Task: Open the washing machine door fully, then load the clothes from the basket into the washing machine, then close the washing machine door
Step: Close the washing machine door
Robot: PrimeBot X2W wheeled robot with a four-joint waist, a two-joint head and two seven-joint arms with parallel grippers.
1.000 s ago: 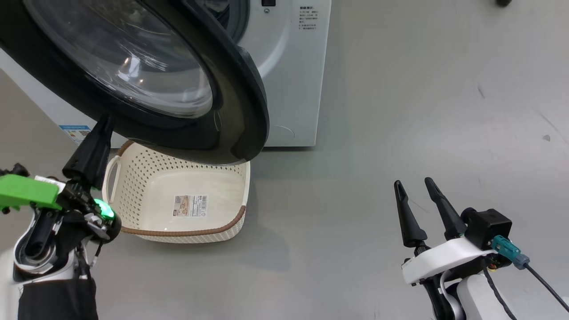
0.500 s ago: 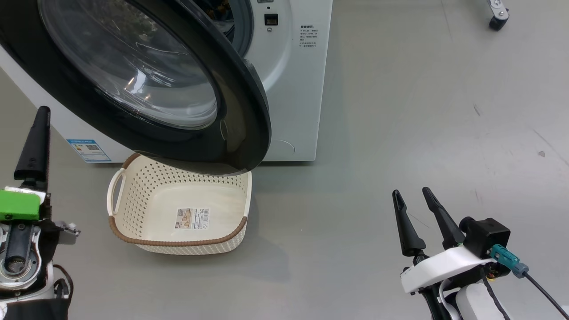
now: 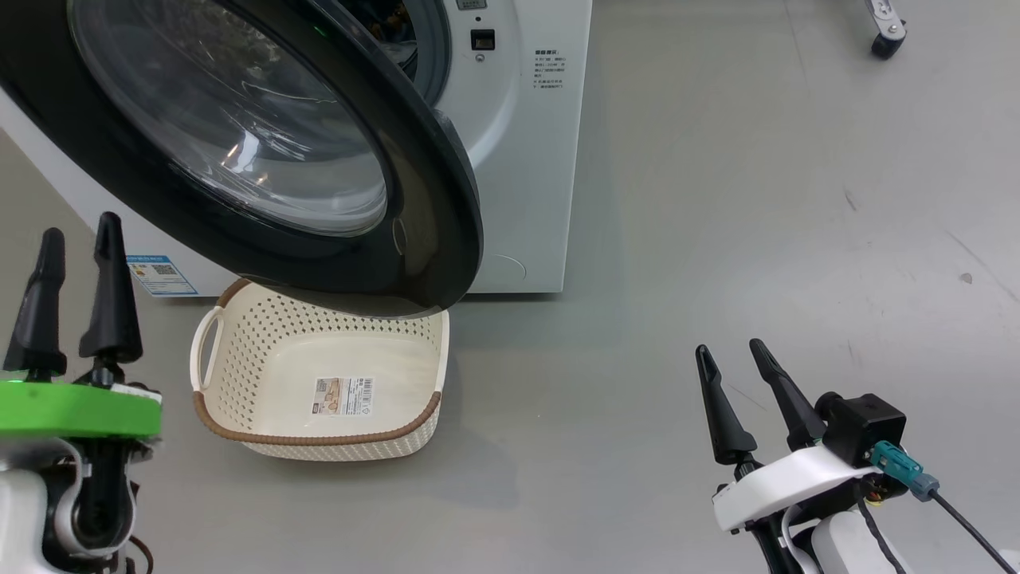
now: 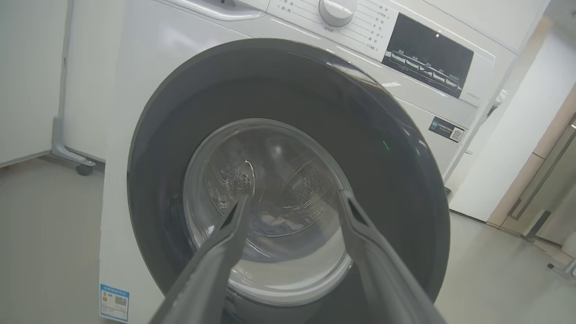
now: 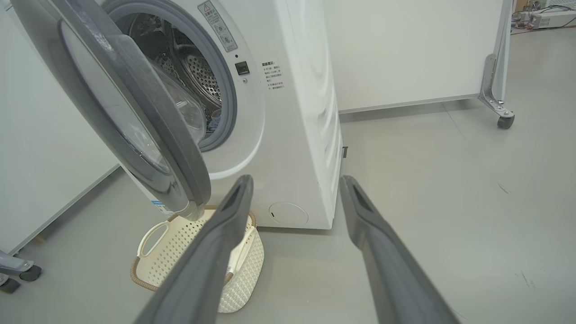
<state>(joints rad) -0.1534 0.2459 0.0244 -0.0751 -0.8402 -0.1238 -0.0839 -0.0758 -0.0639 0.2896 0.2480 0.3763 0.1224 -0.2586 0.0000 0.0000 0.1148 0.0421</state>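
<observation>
The washing machine door (image 3: 414, 239), ajar, faces the left hand (image 3: 80, 226).

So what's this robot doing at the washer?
Laundry, by the look of it. The basket on the floor is empty, and the door of the washer hangs partly open above it. The left gripper and right gripper are open and hold nothing. Shutting the door seems to be what's left.
</observation>
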